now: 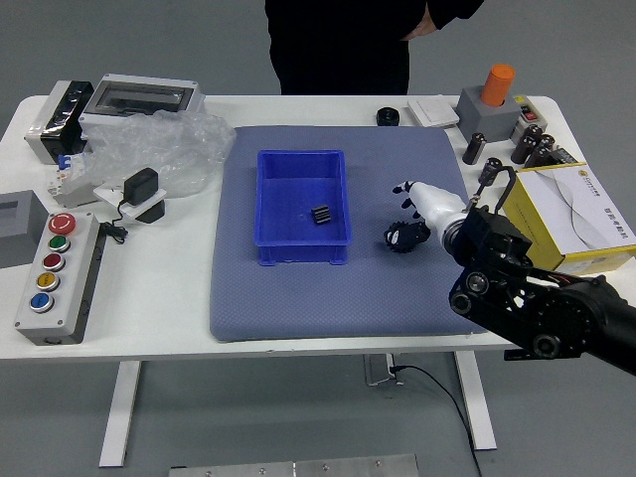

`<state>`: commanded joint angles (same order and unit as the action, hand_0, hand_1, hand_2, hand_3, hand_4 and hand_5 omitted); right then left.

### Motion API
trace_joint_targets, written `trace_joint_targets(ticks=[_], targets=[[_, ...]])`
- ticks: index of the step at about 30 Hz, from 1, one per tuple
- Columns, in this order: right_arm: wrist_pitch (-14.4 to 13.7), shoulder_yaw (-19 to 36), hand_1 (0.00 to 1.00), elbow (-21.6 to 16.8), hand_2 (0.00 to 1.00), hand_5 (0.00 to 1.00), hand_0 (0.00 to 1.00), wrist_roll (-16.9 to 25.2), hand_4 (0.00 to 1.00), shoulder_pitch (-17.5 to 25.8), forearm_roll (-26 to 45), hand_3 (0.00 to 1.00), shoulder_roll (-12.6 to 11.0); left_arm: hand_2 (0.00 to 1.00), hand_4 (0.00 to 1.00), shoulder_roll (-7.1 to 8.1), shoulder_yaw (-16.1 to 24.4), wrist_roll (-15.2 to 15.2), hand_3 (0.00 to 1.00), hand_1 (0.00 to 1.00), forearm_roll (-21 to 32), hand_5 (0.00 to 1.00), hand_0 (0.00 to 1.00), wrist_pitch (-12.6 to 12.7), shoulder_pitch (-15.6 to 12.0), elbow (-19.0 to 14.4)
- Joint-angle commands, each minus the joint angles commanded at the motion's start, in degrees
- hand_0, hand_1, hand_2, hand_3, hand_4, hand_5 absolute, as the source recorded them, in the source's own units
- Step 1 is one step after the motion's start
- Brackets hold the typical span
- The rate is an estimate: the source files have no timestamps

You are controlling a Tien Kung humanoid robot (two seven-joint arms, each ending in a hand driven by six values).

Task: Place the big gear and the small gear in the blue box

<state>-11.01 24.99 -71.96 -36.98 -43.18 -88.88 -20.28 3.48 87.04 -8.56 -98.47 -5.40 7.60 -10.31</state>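
My right hand [422,214] reaches in from the right over the blue-grey mat, white on its back, with black fingertips apart and pointing left. Its fingers look open. Just below them the big dark gear [402,237] lies at the hand's near side; its right part is overlapped by the hand, and whether they touch cannot be told. The small dark gear [321,215] is inside the blue box [260,204], by its right wall. My left hand does not show.
A yellow-and-white carton [576,214] stands beside my right arm, with black cylinders and an orange-topped block [495,87] behind. A button panel [62,273] and plastic wrap [164,149] are at left. A person stands at the far side, one hand [421,24] at the body.
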Motion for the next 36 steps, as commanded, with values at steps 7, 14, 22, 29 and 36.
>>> trace_joint_targets(ticks=[7,14,22,29,36], targets=[[2.1,-1.0,0.713,-0.3,0.830,0.271,0.757,0.0,0.804,0.1,-1.4,0.886,0.2,0.768,0.587,-0.09,0.0,0.0,0.815,0.741,0.0,0.134,0.757,-0.1,0.1,0.0],[3.3,-1.5,0.726,-0.2,0.827,0.306,0.769,0.0,0.818,0.1,-2.2,0.878,0.3,0.767,0.588,-0.07,0.0,0.0,0.815,0.741,0.0,0.135,0.757,0.0,0.1,0.0],[4.4,-0.9,0.734,-0.2,0.828,0.317,0.773,0.0,0.819,0.0,-3.9,0.874,0.1,0.766,0.588,-0.08,0.0,0.1,0.816,0.741,0.0,0.132,0.757,0.0,0.1,0.0],[5.1,0.3,0.724,-1.2,0.823,0.333,0.778,0.0,0.832,0.1,-5.1,0.860,-0.1,0.767,0.590,-0.12,0.0,0.0,0.816,0.740,-0.1,0.133,0.757,-0.1,0.0,0.0],[5.2,-0.7,0.720,0.1,0.822,0.356,0.774,0.0,0.844,0.3,-3.9,0.856,0.1,0.767,0.592,-0.15,0.0,0.1,0.815,0.740,-0.2,0.133,0.757,-0.1,0.1,0.0]])
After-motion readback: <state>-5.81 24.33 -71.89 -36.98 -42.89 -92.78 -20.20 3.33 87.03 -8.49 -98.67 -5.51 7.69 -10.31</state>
